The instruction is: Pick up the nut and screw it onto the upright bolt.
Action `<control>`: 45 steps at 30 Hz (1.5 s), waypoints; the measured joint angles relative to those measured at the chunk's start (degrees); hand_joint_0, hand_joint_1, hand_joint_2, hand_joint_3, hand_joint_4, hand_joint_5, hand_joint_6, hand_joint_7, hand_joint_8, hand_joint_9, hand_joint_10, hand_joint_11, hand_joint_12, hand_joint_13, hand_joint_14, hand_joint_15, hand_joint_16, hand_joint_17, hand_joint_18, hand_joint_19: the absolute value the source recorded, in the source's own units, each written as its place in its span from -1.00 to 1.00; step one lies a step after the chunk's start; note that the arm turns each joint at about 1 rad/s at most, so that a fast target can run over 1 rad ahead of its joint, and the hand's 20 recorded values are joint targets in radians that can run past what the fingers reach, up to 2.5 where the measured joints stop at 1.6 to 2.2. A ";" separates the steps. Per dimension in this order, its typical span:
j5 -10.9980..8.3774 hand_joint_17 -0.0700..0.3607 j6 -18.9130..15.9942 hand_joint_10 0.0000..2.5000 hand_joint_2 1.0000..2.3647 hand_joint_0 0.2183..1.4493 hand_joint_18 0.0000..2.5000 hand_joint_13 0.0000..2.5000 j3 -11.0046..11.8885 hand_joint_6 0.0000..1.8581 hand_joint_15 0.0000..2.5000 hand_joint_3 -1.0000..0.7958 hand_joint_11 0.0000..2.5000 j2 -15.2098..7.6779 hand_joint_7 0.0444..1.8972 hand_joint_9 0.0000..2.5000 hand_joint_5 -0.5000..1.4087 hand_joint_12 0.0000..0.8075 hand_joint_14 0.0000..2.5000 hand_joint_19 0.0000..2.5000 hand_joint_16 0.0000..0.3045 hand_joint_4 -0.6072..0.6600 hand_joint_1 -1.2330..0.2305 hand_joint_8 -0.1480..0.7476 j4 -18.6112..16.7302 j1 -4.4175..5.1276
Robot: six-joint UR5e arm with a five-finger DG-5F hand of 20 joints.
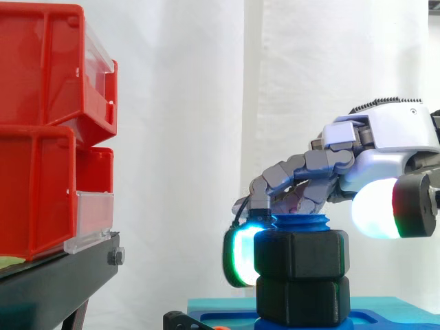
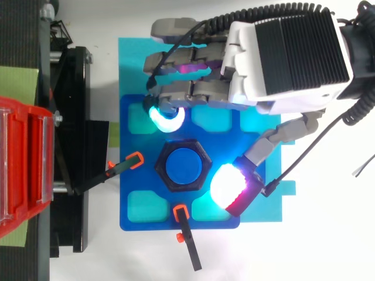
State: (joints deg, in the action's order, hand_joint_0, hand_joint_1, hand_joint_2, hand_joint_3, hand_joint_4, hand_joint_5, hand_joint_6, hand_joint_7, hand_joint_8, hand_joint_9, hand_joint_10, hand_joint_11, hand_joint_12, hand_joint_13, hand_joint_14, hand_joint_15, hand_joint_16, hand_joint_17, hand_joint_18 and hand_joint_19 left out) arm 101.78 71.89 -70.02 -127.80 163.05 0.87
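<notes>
Beneath the hand (image 2: 281, 58), between its cyan fingertip (image 2: 167, 120) and glowing thumb, the black nut (image 1: 300, 253) sits on the blue bolt (image 2: 183, 165). Fingers hang loosely spread, clasping nothing, with one pad just beside the nut.

A: What does the hand (image 2: 287, 58) look like?
B: A white shell covers the palm, with a black ribbed plate on its back. Grey, blocky links run out from it as fingers (image 1: 302, 168).
A: And the fingertips (image 1: 375, 208)?
B: Thick rounded pads in black housings. One glows white with a red edge and a thin green streak, and another glows cyan shading to green. From above, a magenta glow shows between the grey links.
</notes>
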 measured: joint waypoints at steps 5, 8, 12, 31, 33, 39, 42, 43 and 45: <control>0.30 -0.13 0.00 -1.00 -1.00 -0.73 -1.00 -0.73 0.02 -0.46 -1.00 -0.44 -1.00 0.00 -0.35 -0.50 -0.65 -0.03 -1.00 -1.00 -0.66 0.27 0.18 -0.04 -1.04 -0.05; 0.52 -0.13 0.00 -1.00 -1.00 -0.73 -1.00 -0.74 0.02 -0.46 -1.00 -0.44 -1.00 0.00 -0.34 -0.51 -0.65 -0.03 -1.00 -1.00 -0.66 0.28 0.18 -0.03 -1.35 -0.06; 0.75 -0.13 0.00 -1.00 -1.00 -0.73 -1.00 -0.74 0.03 -0.46 -1.00 -0.44 -1.00 0.00 -0.31 -0.51 -0.64 -0.03 -1.00 -1.00 -0.66 0.29 0.18 -0.02 -1.53 0.01; 0.73 -0.16 0.00 -1.00 -1.00 -0.70 -1.00 -0.69 0.04 -0.46 -1.00 -0.44 -1.00 0.00 0.15 -0.44 -0.56 -0.04 -1.00 -1.00 -0.68 0.43 0.18 0.03 -1.60 1.24; 0.76 -0.16 0.00 -1.00 -1.00 -0.69 -1.00 -0.69 0.04 -0.46 -1.00 -0.44 -1.00 0.00 0.20 -0.43 -0.55 -0.05 -1.00 -1.00 -0.68 0.39 0.18 0.02 -1.62 1.25; 0.79 -0.17 -0.07 -1.00 -1.00 -0.68 -1.00 -0.67 0.03 -0.46 -1.00 -0.44 -1.00 0.00 0.28 -0.40 -0.53 -0.05 -1.00 -1.00 -0.68 0.39 0.18 0.03 -1.69 1.24; 0.79 -0.17 -0.08 -1.00 -1.00 -0.68 -0.99 -0.66 0.03 -0.46 -1.00 -0.44 -1.00 -0.01 0.31 -0.39 -0.52 -0.06 -1.00 -1.00 -0.68 0.37 0.18 0.04 -1.65 1.20; 0.79 -0.17 -0.08 -1.00 -1.00 -0.68 -0.99 -0.66 0.02 -0.46 -1.00 -0.44 -1.00 -0.01 0.32 -0.38 -0.52 -0.06 -1.00 -1.00 -0.68 0.38 0.18 0.04 -1.63 1.16; 0.79 -0.18 -0.09 -1.00 -1.00 -0.68 -0.98 -0.65 0.01 -0.46 -1.00 -0.44 -1.00 -0.01 0.34 -0.37 -0.51 -0.06 -1.00 -1.00 -0.69 0.37 0.18 0.05 -1.61 1.07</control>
State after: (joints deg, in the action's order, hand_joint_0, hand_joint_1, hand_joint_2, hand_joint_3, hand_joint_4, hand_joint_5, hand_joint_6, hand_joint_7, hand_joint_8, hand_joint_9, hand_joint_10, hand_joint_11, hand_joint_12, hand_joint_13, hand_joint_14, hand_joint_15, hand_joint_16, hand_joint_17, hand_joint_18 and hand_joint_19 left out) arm 102.57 71.81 -70.01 -127.81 161.44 1.94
